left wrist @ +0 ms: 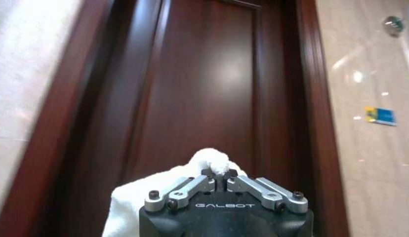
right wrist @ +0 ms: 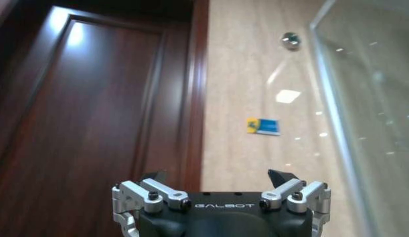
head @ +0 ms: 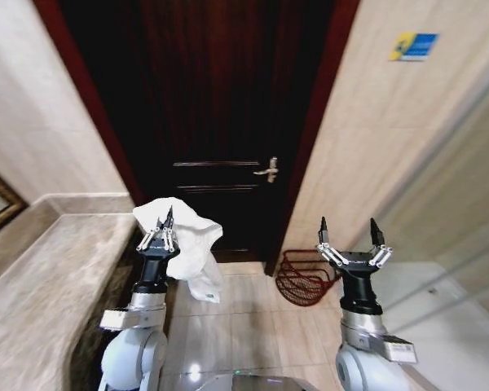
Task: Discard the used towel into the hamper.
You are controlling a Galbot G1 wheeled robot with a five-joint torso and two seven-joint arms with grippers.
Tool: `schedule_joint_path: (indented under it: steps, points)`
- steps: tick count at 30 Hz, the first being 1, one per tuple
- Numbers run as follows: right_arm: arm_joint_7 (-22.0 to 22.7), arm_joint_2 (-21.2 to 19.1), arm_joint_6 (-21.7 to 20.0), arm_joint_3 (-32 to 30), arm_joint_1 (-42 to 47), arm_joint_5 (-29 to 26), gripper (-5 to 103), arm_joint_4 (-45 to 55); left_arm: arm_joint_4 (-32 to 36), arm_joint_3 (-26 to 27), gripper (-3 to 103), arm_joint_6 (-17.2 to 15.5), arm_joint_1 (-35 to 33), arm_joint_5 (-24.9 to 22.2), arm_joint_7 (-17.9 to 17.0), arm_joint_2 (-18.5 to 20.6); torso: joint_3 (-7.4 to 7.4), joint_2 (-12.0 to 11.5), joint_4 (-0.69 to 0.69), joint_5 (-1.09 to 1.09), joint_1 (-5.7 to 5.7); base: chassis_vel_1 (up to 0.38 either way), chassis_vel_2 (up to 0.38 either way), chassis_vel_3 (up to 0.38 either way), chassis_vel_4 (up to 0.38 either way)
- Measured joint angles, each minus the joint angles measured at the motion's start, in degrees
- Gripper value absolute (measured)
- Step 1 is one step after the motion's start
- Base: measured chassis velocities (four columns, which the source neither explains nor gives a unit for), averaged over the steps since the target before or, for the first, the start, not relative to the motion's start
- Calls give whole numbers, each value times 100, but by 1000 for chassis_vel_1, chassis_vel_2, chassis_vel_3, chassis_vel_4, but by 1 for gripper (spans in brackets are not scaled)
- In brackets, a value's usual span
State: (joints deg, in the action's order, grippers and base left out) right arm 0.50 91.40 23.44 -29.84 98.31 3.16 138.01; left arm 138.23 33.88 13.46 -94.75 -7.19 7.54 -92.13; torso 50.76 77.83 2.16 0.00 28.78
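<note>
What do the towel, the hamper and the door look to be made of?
Towel: soft white cloth, judging by its limp folds in the left gripper.
Hamper: reddish-brown openwork, wire or wicker; hard to say which.
Door: dark glossy wood, or veneer, with reflections and a metal handle.

arms — grey-white shells | wrists — black, "GALBOT" lettering | linkages silver, screwed

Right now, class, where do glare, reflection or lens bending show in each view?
Head view: fisheye bends the door frame, and a light glints on the floor tiles. Left wrist view: soft glare patch on the door above the towel. Right wrist view: bright reflections on the glass panel and wall.
</note>
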Motion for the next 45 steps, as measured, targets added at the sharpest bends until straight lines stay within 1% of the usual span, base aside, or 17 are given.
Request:
schedule_joint_path:
  steps: [12, 14, 18, 25, 30, 40, 43, 45]
  points:
    - [10, 0, -21, 5, -9, -4, 100, 40, -2, -18, 4, -40, -18, -45, 1, 0, 0, 0, 0, 0, 0, -117, -127, -124, -120]
    - [69, 0, -81, -27, -2, 76, 100, 59, -23, -13, 4, -37, -10, -50, 1, 0, 0, 0, 0, 0, 0, -120, -109, -138, -130]
    - [118, 19, -65, -35, -3, 136, 100, 62, -18, -13, 4, -28, -21, -120, -6, 0, 0, 0, 0, 0, -1, -129, -125, -140, -135]
    - [114, 67, -51, 35, 16, 219, 100, 69, -1, 31, 4, -28, -27, -158, -20, 0, 0, 0, 0, 0, 0, -120, -134, -118, -119]
    - [115, 70, -133, 45, 39, 293, 100, 79, -54, 31, 4, -20, -33, -153, -23, 0, 0, 0, 0, 0, 0, -117, -116, -137, -123]
    - [117, 73, -163, 57, 42, 303, 100, 92, -135, 21, 4, 15, -36, -129, 29, 0, 0, 1, 0, 0, 0, -112, -122, -125, -114]
    - [104, 74, -150, 91, 57, 304, 100, 92, -205, 49, 4, 103, -32, -159, 158, 0, 0, 1, 0, 0, 0, -120, -123, -133, -115]
    - [101, 75, -142, 99, 60, 305, 100, 92, -220, 52, 4, 125, -31, -162, 170, 0, 0, 1, 0, 0, 0, -114, -134, -143, -100]
